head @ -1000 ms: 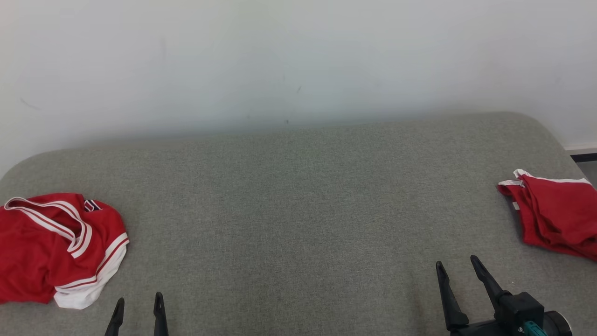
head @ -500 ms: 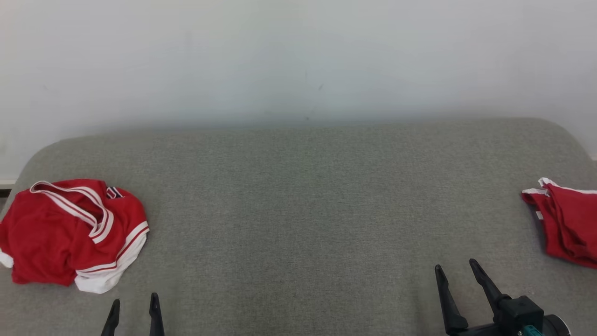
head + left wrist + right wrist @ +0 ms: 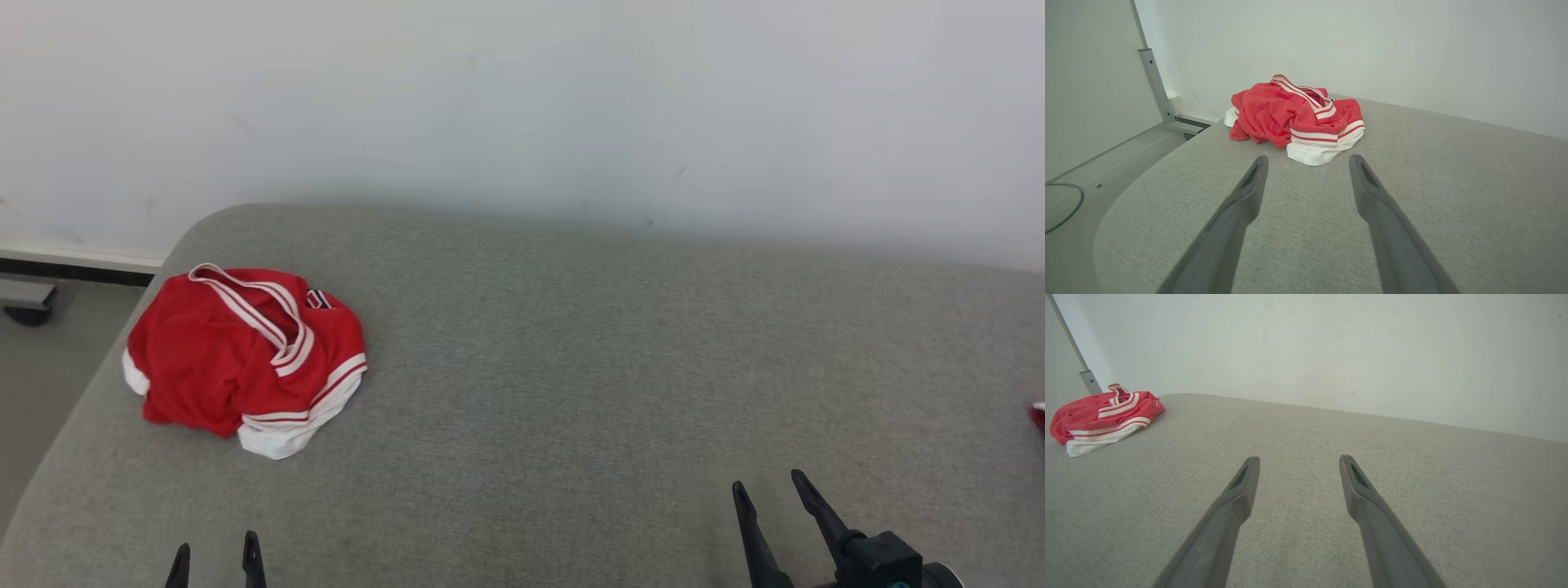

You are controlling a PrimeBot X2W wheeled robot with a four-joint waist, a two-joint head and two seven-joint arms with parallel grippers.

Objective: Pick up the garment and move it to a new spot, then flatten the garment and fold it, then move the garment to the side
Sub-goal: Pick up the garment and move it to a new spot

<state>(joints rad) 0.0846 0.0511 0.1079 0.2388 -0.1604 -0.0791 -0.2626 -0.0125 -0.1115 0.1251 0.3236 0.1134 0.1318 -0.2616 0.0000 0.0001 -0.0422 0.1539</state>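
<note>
The whole robot had swung left; nothing on the grey cushion (image 3: 571,367) itself shifted. Still crumpled, the red garment (image 3: 245,359) lay at frame left, untouched. Left gripper (image 3: 215,543) and right gripper (image 3: 767,482) gaped wide, empty. Pickup, flattening, folding all remained.

Reads as a bare lab or test room, not a home. Plain white wall (image 3: 522,98) across the whole upper frame. Below it, a grey fabric-covered counter (image 3: 571,367) with rounded corners. At the left edge, smooth grey floor (image 3: 49,367); in the left wrist view's upper left, a screwed metal post (image 3: 1153,77), and at lower left a loose cable (image 3: 1069,212) on the floor.
</note>
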